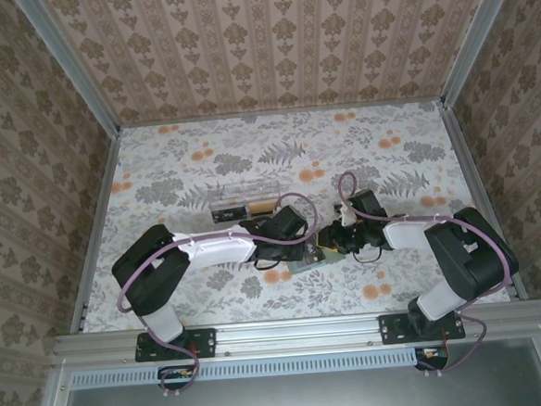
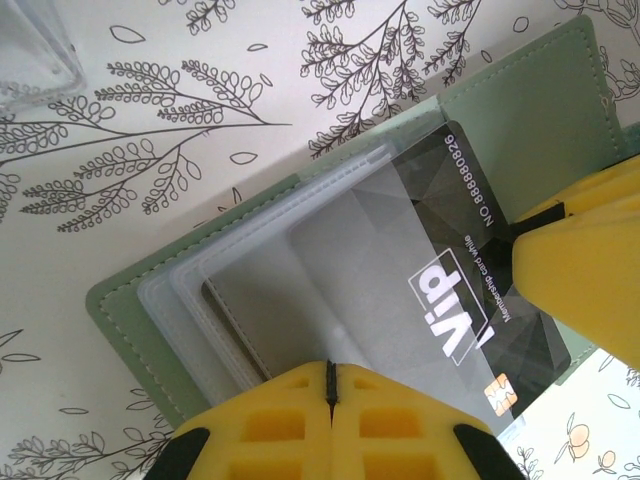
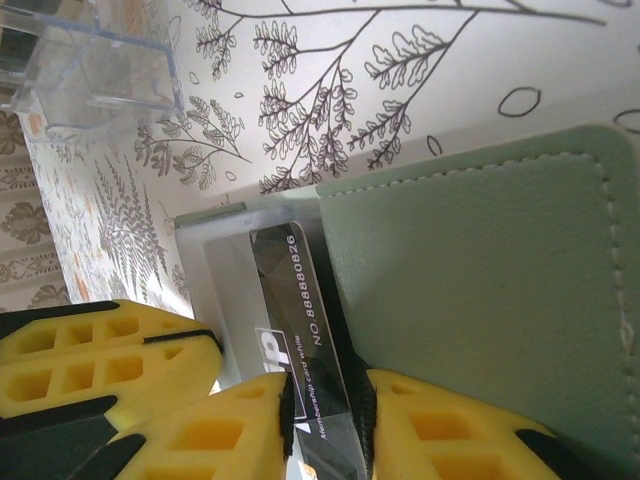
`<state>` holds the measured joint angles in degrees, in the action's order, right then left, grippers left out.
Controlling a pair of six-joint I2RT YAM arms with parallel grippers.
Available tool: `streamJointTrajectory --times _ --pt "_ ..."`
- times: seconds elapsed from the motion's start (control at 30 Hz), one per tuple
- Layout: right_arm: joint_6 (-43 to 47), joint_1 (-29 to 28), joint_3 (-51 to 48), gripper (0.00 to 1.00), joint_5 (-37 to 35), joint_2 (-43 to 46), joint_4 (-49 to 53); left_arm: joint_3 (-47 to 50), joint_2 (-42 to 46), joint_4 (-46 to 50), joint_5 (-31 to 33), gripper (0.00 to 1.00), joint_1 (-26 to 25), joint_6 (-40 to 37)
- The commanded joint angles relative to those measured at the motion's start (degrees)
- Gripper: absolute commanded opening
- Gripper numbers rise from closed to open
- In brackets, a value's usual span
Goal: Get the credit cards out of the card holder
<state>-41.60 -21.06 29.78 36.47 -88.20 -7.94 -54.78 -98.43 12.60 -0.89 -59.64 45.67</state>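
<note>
The grey-green card holder lies open on the floral table between both grippers. Clear plastic sleeves fan out of it. A black VIP credit card sticks partway out of a sleeve. My right gripper is closing on that card's edge, beside the green panel; one of its yellow fingers appears in the left wrist view. My left gripper is shut, its tips resting down on the sleeves with nothing seen between them. From above, the left gripper and right gripper meet over the holder.
A clear plastic rectangular box stands just behind the left gripper; its corner and wall appear in the wrist views. Patterned walls enclose the table on three sides.
</note>
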Motion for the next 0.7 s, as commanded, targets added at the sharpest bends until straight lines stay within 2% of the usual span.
streamJointTrajectory --times 0.0,0.13,0.33,0.67 --pt "0.69 -0.57 0.11 0.26 2.33 -1.27 -0.92 0.98 -1.51 1.73 -0.26 0.00 -0.06 0.84" --pt "0.22 -0.64 0.08 0.21 3.37 -1.82 -1.82 0.93 -1.45 1.73 -0.30 0.00 -0.04 0.87" --pt "0.30 -0.49 -0.16 0.00 2.78 -1.49 -1.39 1.36 -1.15 1.81 -0.08 0.00 -0.04 0.91" --pt "-0.10 2.69 -2.85 0.00 -0.26 2.84 0.08 2.23 -0.80 1.72 0.16 0.00 0.17 0.92"
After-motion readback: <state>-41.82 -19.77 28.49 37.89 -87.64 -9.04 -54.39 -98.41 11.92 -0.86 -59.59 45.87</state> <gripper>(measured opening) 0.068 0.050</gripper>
